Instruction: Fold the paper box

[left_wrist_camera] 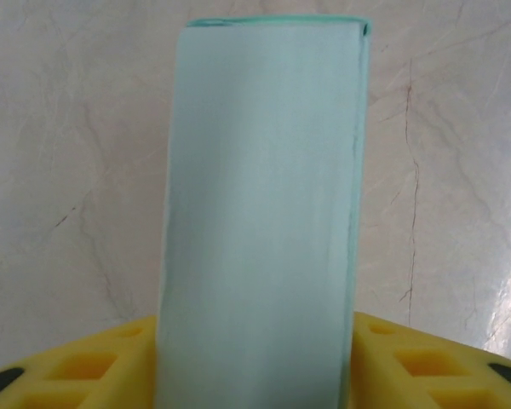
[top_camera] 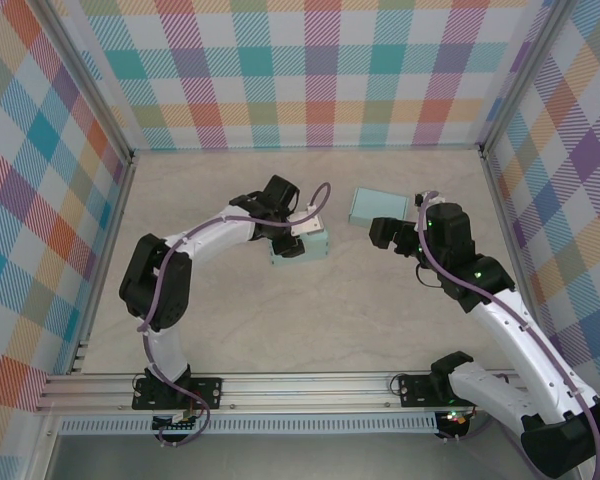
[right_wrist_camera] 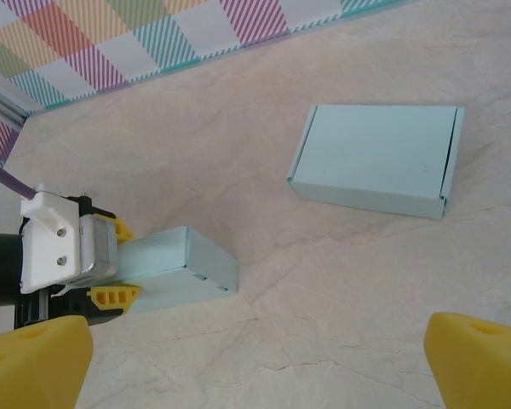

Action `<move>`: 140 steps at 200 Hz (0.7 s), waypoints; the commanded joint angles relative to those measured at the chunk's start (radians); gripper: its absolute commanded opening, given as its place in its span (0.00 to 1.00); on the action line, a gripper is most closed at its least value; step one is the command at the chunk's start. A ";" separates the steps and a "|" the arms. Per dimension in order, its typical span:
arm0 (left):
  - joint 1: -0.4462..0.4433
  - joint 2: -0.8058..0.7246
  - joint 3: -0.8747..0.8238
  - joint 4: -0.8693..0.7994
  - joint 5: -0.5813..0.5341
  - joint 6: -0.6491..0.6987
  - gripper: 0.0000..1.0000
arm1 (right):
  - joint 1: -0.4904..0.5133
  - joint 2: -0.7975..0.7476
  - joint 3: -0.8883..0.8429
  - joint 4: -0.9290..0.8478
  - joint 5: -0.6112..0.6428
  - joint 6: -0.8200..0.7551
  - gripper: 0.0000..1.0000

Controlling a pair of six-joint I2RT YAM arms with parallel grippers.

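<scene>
Left gripper [left_wrist_camera: 257,375] is clamped on the paper box [left_wrist_camera: 264,196]: its yellow pads [left_wrist_camera: 409,362] sit flush against both long sides at the bottom of the left wrist frame, cut off by the lower edge. The box runs up the middle of that frame to a closed end near the top (pale teal, with a seam down its right edge). From above it lies just left of centre, largely covered by the wrist. It appears to rest on the table [top_camera: 280,330], though its underside is hidden. The right gripper [right_wrist_camera: 255,362] gapes wide and holds nothing; its two yellow fingertips [right_wrist_camera: 481,358] poke in at the lower corners of its own view, the rest cut off. A second box [right_wrist_camera: 375,162], flat, lies in the upper right there, well apart from the held one.
</scene>
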State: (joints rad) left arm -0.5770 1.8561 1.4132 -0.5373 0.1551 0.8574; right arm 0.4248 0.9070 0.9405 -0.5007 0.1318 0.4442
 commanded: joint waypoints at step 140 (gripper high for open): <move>-0.034 0.092 -0.210 0.775 -0.439 0.339 0.37 | -0.006 -0.014 -0.003 -0.029 0.052 0.022 1.00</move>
State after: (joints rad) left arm -0.6056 1.8816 1.2316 0.0113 -0.2131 1.0752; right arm 0.4248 0.9070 0.9405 -0.5041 0.1642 0.4564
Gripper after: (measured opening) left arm 0.406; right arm 0.997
